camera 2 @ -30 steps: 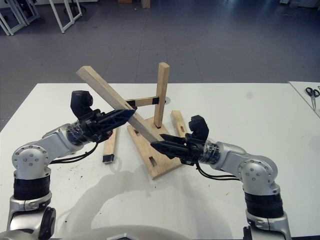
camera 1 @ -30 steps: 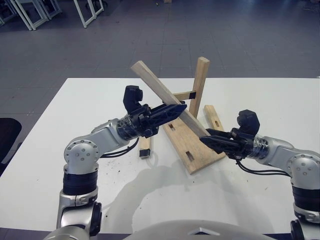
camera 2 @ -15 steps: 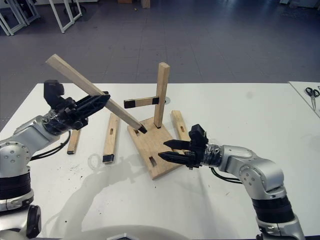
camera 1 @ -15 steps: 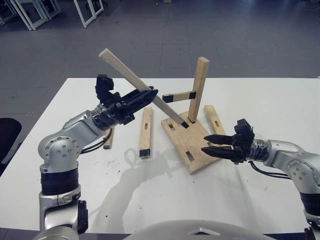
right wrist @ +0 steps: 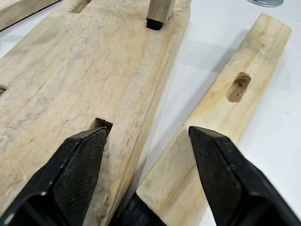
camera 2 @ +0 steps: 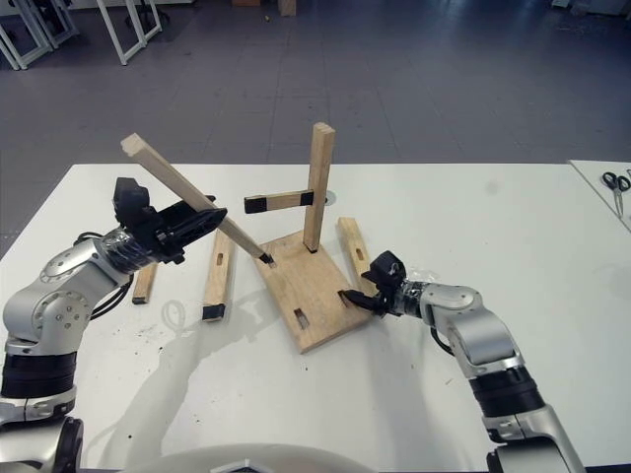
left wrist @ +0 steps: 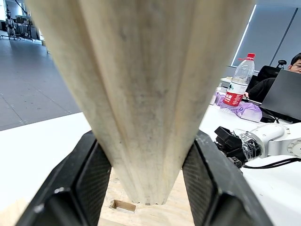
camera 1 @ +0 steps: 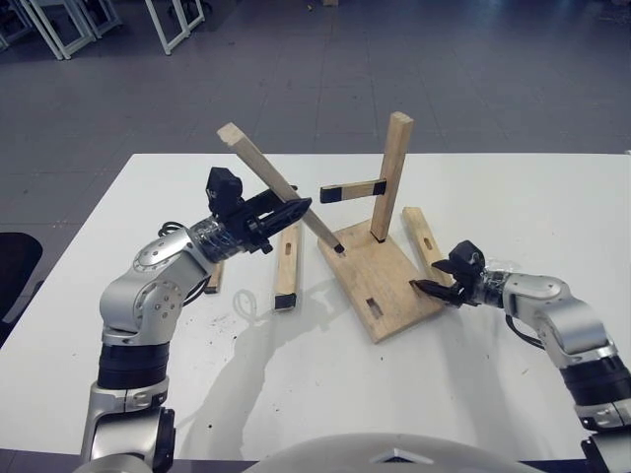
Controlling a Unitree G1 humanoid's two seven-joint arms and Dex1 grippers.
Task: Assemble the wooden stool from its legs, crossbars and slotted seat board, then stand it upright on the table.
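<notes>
Left gripper [camera 1: 289,209] clamped on a pale wooden leg with a dark tip [camera 1: 258,161], held tilted. The tip sits low at the far-left corner of the flat slotted seat board [camera 1: 385,281]. Left wrist view adds a square slot [left wrist: 123,205] just under the tip. Right gripper [right wrist: 150,188] spread open at the board's near-right edge. Its wrist view shows one finger over the board and the other over a loose slotted leg [right wrist: 225,113] lying just right.

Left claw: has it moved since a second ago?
Yes. The left claw, shut on the held leg, has shifted left, away from the upright leg.
</notes>
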